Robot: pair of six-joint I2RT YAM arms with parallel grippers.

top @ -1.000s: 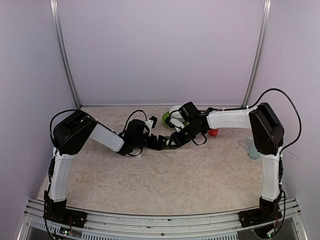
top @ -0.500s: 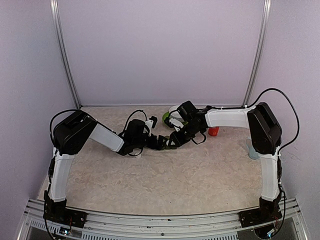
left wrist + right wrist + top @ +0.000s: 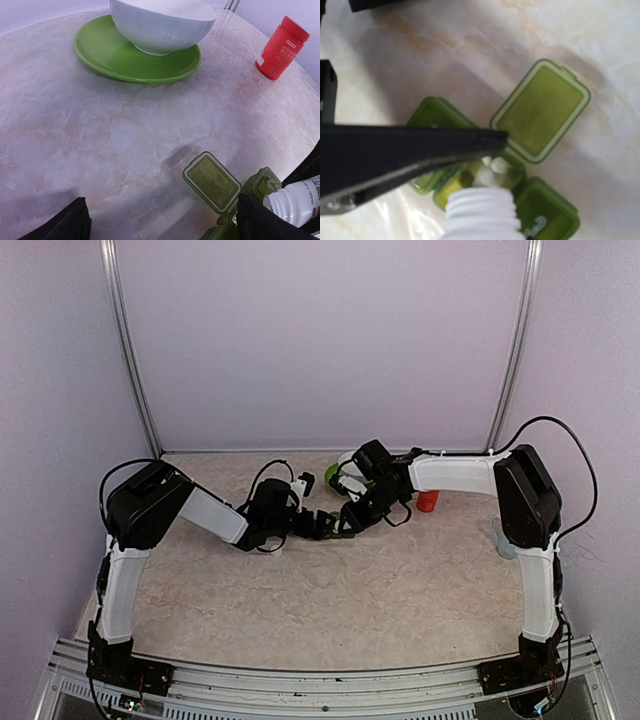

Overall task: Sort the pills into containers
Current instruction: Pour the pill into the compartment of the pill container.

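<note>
Two arms meet at mid-counter, over the containers, a green strip of three joined compartments lying flat on the marbled top, just right of the left arm's tip in the overhead view. The left pincer is spread as wide as it goes and holds nothing; the strip sits low in its wrist view, close to the finger on the right side of that picture. The right pincer is closed on a small white bottle, uncapped and tipped so its threaded mouth hangs directly above the middle compartment. That compartment's lid is flipped open and lies flat beside it; a few white pills are visible inside (I cannot count them, as the bottle neck and a dark finger cover part of the opening). The two end lids look shut. Farther back stands a white bowl on a green plate, and a red bottle stands upright to their right, well apart from the strip.
</note>
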